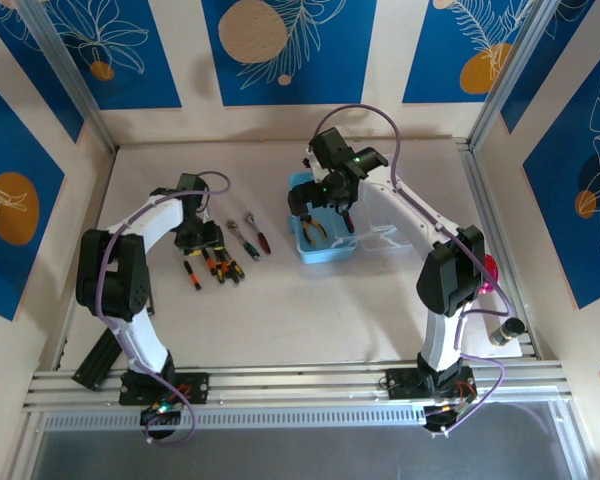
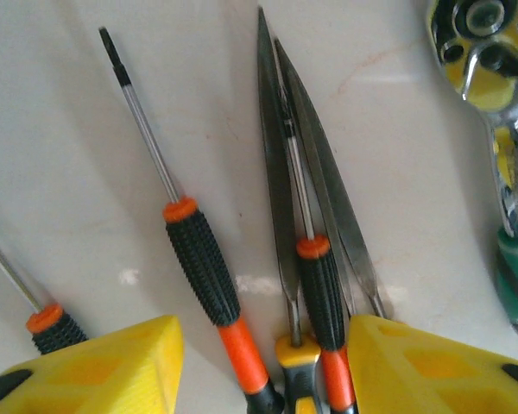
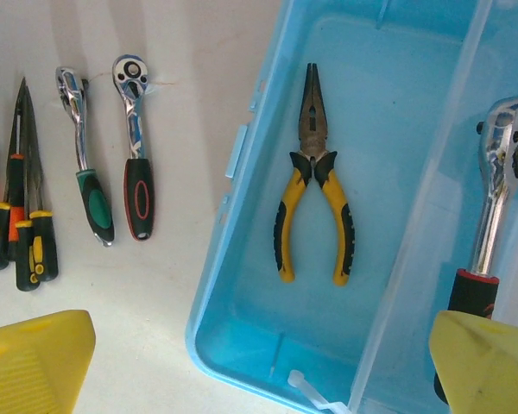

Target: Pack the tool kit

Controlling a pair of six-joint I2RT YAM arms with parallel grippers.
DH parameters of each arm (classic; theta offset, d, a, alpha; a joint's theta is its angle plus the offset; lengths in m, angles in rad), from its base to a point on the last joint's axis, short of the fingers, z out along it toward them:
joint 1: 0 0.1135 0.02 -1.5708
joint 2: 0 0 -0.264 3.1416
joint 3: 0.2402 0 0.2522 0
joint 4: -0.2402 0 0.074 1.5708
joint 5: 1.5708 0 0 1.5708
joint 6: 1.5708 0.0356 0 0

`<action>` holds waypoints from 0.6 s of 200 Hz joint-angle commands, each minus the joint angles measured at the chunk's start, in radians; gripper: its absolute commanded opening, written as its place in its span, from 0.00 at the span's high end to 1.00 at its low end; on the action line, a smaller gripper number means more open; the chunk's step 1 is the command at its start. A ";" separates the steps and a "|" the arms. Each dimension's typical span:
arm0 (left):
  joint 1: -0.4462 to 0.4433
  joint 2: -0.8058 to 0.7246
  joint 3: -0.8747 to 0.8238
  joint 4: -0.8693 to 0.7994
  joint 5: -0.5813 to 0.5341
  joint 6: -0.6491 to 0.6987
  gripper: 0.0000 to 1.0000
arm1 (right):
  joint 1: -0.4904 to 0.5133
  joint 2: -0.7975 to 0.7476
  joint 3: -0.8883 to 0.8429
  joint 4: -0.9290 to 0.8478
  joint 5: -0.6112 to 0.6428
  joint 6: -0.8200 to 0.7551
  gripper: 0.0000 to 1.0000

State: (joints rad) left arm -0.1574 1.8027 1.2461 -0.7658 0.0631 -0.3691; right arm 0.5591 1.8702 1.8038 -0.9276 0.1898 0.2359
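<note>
The light-blue case (image 1: 325, 250) (image 3: 242, 285) lies open on the table with yellow-handled pliers (image 3: 315, 181) inside. My right gripper (image 3: 259, 371) (image 1: 325, 208) hovers over it, wide open and holding nothing. A ratchet with a red-and-black handle (image 3: 499, 216) lies at the right, behind the clear lid's edge. My left gripper (image 2: 263, 362) (image 1: 208, 245) is low over the loose tools, its yellow fingers (image 2: 95, 362) straddling a black-and-orange screwdriver (image 2: 203, 276), thin pointed files (image 2: 272, 172) and a second screwdriver (image 2: 319, 293). The left finger stands apart from them; the right finger is over the files.
Two ratchets (image 3: 91, 172) (image 3: 136, 164) lie on the table between the screwdrivers and the case. Another screwdriver (image 2: 52, 323) lies at the left. The clear lid (image 1: 385, 240) is folded out to the case's right. A pink object (image 1: 491, 275) sits behind the right arm.
</note>
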 commanded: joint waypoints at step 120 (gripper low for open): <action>0.026 0.182 0.070 0.025 -0.100 0.005 0.85 | -0.026 -0.002 -0.028 -0.003 -0.043 -0.010 0.01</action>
State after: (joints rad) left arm -0.1425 1.9430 1.3117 -0.7727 -0.0311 -0.3664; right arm 0.5426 1.8706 1.7859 -0.9260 0.1745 0.2329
